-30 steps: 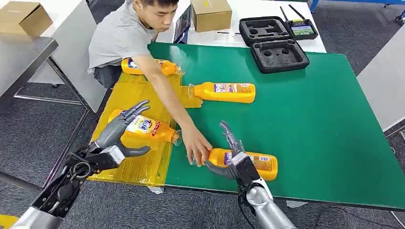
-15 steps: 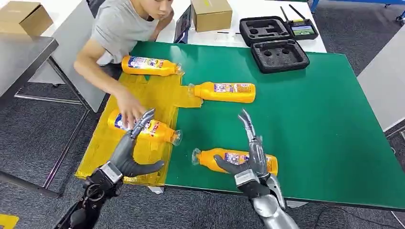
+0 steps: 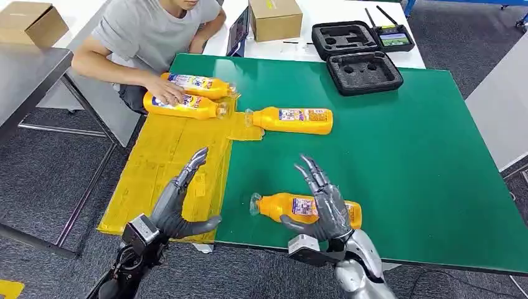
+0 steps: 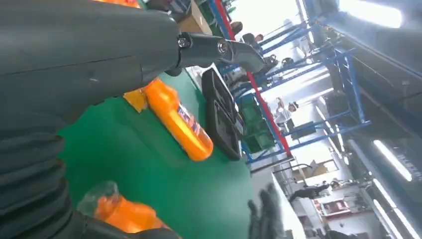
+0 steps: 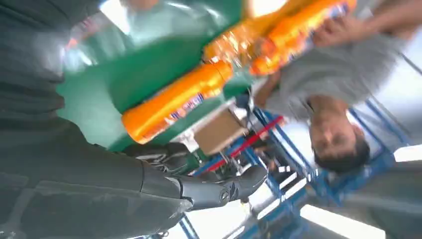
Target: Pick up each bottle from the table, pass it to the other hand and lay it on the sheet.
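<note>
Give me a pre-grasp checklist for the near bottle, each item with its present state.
1. Near bottle lies flat on the green table: ok.
2. Right hand is over it with fingers spread and nothing held: ok.
3. Left hand holds nothing, ready to receive: ok.
4. Yellow sheet has bare room for a bottle: ok.
5. Person's hand is at the two far bottles, away from the grasp: ok.
6. Cap on the near bottle is tight: cannot tell.

An industrial workshop or test hall is indicated: blue steel racking (image 4: 318, 124) and long ceiling strip lights (image 4: 393, 159) are seen, cardboard boxes (image 3: 275, 17) are set beyond the green-topped work table's (image 3: 423, 156) far edge, and grey carpet flooring (image 3: 37, 180) is laid.
</note>
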`<action>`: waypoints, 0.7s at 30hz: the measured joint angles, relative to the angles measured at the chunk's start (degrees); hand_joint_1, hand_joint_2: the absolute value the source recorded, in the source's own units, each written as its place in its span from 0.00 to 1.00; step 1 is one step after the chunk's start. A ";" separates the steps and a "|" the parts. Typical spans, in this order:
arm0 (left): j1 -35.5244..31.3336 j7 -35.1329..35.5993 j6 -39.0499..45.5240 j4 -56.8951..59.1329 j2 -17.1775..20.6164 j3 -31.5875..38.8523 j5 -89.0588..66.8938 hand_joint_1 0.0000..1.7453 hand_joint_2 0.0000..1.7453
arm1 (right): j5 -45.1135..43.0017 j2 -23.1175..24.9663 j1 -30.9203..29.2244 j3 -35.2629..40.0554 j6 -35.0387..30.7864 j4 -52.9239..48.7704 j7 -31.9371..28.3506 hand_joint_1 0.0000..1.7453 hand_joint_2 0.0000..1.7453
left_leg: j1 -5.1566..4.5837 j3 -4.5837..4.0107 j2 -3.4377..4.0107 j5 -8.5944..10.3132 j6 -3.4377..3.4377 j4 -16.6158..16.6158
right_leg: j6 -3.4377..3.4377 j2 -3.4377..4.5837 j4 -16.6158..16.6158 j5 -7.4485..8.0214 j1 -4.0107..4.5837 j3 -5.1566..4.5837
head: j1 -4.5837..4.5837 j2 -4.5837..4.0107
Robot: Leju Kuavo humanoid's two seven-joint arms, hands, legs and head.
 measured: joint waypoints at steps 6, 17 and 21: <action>2.03 0.00 -2.96 -0.02 -2.45 3.77 -0.09 0.00 1.00 | 10.03 -2.41 3.16 0.79 8.21 -4.18 13.22 0.00 1.00 | 0.00 -0.01 -0.01 -0.02 0.01 0.00 | 0.00 -0.01 -0.01 -0.01 0.00 0.00 | 0.02 0.00; 4.12 0.20 -4.44 -0.04 -4.55 8.42 -0.20 0.00 1.00 | 14.74 -5.49 7.81 -1.97 17.21 -9.78 20.75 0.00 1.00 | 0.00 -0.01 -0.01 -0.06 -0.03 -0.01 | 0.00 -0.01 -0.01 -0.01 0.00 0.00 | 0.00 0.00; 4.20 0.26 -4.62 -0.04 -5.03 8.48 -0.50 0.00 1.00 | 16.27 -5.84 8.78 -2.18 16.99 -11.54 21.45 0.00 1.00 | 0.00 -0.01 0.00 -0.06 -0.03 -0.01 | 0.00 0.00 -0.01 -0.01 0.00 0.00 | 0.00 0.00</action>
